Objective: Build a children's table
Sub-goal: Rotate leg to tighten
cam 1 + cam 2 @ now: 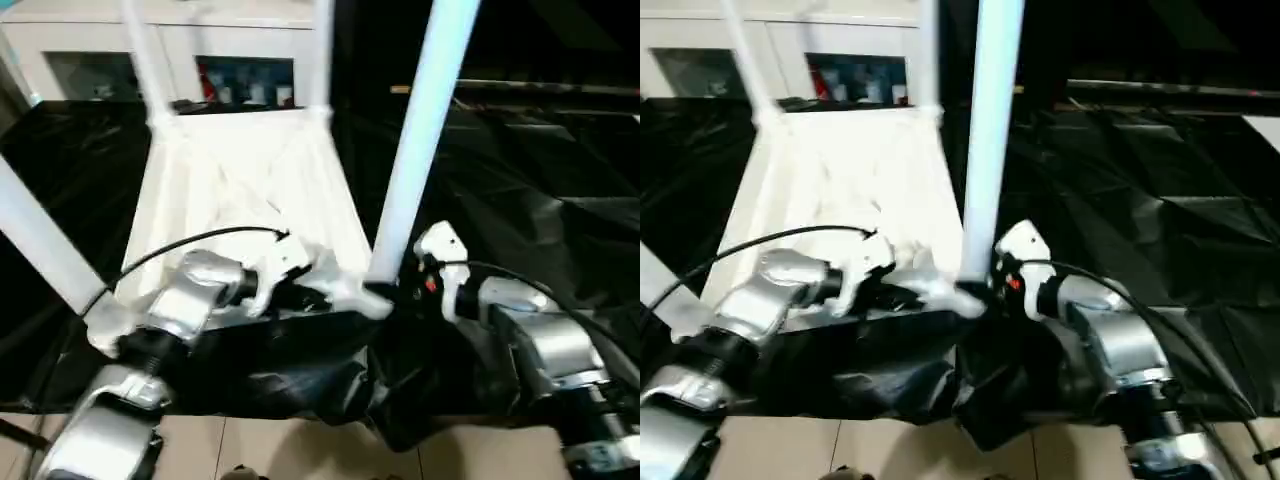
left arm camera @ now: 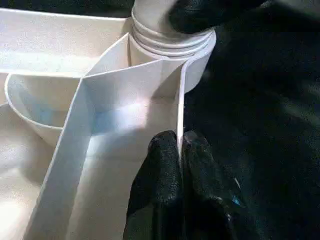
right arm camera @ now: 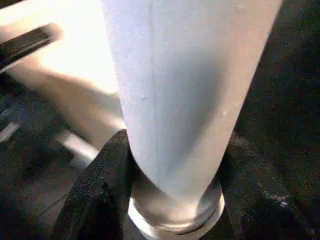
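Note:
The white tabletop [image 1: 240, 190] lies upside down on black cloth, ribs up. Legs stand in its corner sockets: far left [image 1: 145, 60], far right [image 1: 322, 55], near left [image 1: 40, 240] and near right [image 1: 420, 130]. My left gripper [image 2: 181, 150] is shut on the tabletop's thin side rim close to the near right socket [image 2: 165, 40]. My right gripper [image 1: 405, 285] is shut on the near right leg just above its flared base, a black finger [image 3: 100, 195] on each side of the tube. One right finger [image 2: 200, 12] shows against the leg in the left wrist view.
Black cloth [image 1: 520, 200] covers the work surface, crumpled and hanging over its near edge [image 1: 300, 385]. Pale floor tiles [image 1: 300, 450] lie below. A white glass-door cabinet [image 1: 240, 40] stands behind the tabletop. Cables loop over both forearms.

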Robot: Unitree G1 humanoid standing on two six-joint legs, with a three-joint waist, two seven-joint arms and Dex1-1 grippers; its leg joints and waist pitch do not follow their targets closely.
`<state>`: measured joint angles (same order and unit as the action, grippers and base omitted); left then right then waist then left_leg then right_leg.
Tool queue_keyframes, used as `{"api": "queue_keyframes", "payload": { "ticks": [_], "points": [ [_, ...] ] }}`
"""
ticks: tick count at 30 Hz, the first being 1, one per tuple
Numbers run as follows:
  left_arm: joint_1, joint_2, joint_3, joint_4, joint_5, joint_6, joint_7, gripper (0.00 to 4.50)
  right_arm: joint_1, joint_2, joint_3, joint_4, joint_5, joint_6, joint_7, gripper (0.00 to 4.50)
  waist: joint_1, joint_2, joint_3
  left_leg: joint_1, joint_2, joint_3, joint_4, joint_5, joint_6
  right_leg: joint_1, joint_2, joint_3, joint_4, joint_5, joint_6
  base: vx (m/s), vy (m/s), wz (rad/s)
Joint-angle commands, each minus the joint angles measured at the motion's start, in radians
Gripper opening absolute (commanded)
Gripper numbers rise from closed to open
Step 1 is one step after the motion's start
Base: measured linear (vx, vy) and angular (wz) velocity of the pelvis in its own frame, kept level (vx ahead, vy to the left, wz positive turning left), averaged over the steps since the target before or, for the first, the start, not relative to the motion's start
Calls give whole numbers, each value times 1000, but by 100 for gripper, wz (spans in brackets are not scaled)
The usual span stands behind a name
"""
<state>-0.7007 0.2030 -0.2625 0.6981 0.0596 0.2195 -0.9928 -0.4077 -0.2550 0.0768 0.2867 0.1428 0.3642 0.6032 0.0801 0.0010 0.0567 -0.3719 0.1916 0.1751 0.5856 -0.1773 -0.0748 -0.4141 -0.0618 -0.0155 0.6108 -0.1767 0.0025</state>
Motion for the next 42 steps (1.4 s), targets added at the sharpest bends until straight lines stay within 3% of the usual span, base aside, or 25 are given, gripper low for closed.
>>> {"api": "queue_keyframes", "payload": {
  "ticks": [1, 5, 8, 15, 16, 19, 22, 24, 25, 27, 34, 39, 42],
  "points": [
    [-43, -51, 49, 31, -8, 19, 137, 0, 10, 54, 10, 60, -20, 47, -111, 208, -1, -13, -56, 11, 22, -5, -70, -220, 2, 46, -62, 29, -88, -307, -175, 0, 0, 0],
    [-92, -132, 68, 110, 13, 44, 335, 0, -22, 167, -22, 121, -48, 47, -308, 207, -2, -11, -58, 11, 22, -4, -70, -211, 0, 44, -60, 30, -87, -287, -169, 0, 0, 0],
    [-120, -186, 69, 160, 23, 28, 419, 0, -58, 232, -7, 170, -78, 2, -378, 207, -3, -7, -61, 11, 20, -7, -71, -212, -5, 47, -61, 30, -85, -249, -174, 0, 0, 0],
    [-124, -192, 52, 168, 29, 5, 383, 0, -81, 256, -40, 189, -63, -33, -383, 207, 0, -8, -61, 10, 21, -6, -72, -203, 18, 54, -60, 29, -82, -178, -191, 0, 0, 0],
    [-124, -189, 50, 168, 27, 0, 371, 0, -82, 254, -43, 189, -61, -34, -376, 240, 0, -8, -60, 11, 21, -6, -73, -212, 18, 53, -62, 29, -83, -193, -191, 0, 0, 0],
    [-119, -174, 49, 161, 11, -10, 313, 0, -84, 231, -42, 179, -56, -46, -341, 282, 0, -9, -58, 11, 22, -7, -75, -230, 17, 53, -62, 30, -86, -224, -184, 0, 0, 0],
    [-109, -155, 47, 142, -2, -7, 255, 0, -84, 201, -38, 167, -57, -46, -296, 282, -7, -8, -59, 9, 22, -8, -75, -222, 19, 55, -62, 30, -84, -205, -189, 0, 0, 0],
    [-85, -111, 35, 107, -15, -19, 156, 0, -75, 127, -12, 128, -42, 1, -165, 319, -7, -9, -59, 8, 20, -8, -74, -215, 26, 59, -61, 28, -82, -195, -197, 0, 0, 0],
    [-85, -111, 35, 107, -15, -19, 156, 0, -75, 127, -12, 128, -42, 1, -165, 322, -7, -8, -58, 7, 21, -8, -75, -216, 31, 60, -61, 28, -84, -195, -197, 0, 0, 0],
    [-58, -59, 18, 70, -28, -28, 48, 0, -50, 38, 29, 64, -24, 36, -3, 332, -9, -12, -57, 5, 23, -6, -73, -210, 45, 61, -63, 30, -84, -190, -197, 0, 0, 0],
    [13, 41, -8, -45, -83, -37, -181, 0, -9, -91, 74, -1, -29, -24, 180, 347, -8, -8, -56, 11, 31, -7, -76, -241, 33, 52, -65, 30, -84, -238, -217, 0, 0, 0],
    [70, 95, -8, -147, -128, 8, -290, 0, 12, -133, 92, -58, 1, -13, 268, 347, 0, -8, -64, 8, 33, -3, -69, -169, 55, 55, -62, 29, -67, -104, -245, 0, 0, 0],
    [78, 105, -6, -148, -123, 3, -298, 0, 17, -141, 102, -69, 9, -18, 295, 347, 8, -8, -65, 10, 31, -1, -66, -154, 62, 54, -62, 29, -65, -84, -251, 0, 0, 0]
  ]
}}
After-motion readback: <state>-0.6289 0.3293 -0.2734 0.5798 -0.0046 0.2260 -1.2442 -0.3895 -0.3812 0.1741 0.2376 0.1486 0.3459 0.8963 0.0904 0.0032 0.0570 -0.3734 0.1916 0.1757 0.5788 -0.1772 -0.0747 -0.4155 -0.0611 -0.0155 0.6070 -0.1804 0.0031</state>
